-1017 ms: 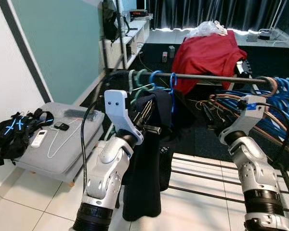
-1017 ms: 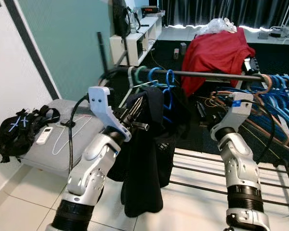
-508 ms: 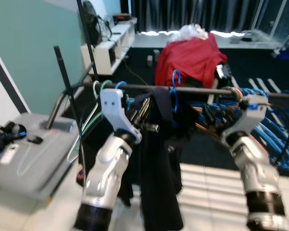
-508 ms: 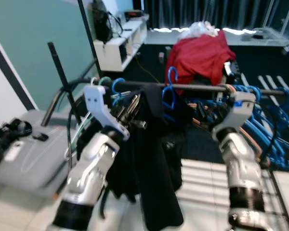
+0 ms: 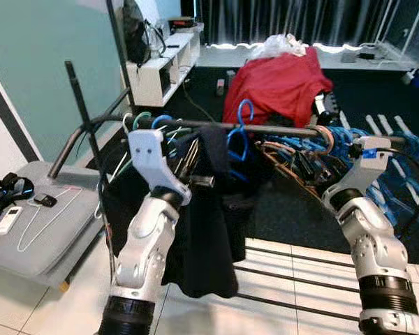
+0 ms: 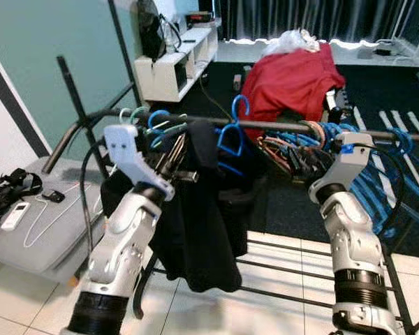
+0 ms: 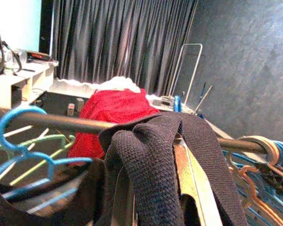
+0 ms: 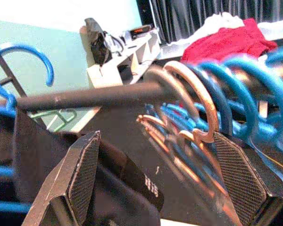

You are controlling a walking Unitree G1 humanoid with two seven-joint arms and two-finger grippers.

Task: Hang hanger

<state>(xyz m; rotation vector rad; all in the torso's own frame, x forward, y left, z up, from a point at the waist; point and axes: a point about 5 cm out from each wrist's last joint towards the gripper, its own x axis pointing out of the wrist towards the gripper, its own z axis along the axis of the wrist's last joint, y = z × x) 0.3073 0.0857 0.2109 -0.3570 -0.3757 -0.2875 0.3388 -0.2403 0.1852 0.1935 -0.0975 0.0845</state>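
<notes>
A dark rail (image 5: 279,130) crosses in front of me, with blue hangers (image 5: 237,136) hooked on it and many more bunched at its right end (image 5: 398,174). A black garment (image 5: 202,216) hangs on a blue hanger (image 7: 191,176) level with the rail. My left gripper (image 5: 193,159) is shut on that garment, its fingers buried in the cloth. To the right, my right gripper (image 5: 304,166) is open just below the rail, with nothing between its fingers (image 8: 80,174). Blue and copper-coloured hooks (image 8: 198,103) hang just beyond it.
A red cloth (image 5: 276,80) is draped over something behind the rail. A grey padded bench stands on the floor at left, and a white shelf (image 5: 160,66) stands by the teal wall. Low rack bars (image 5: 300,279) run across the tiled floor beneath the garment.
The head view has swung, so the whole scene has shifted. My left gripper keeps hold of the cloth, and the garment's top now sits nearer the rail. The right gripper stays open.
</notes>
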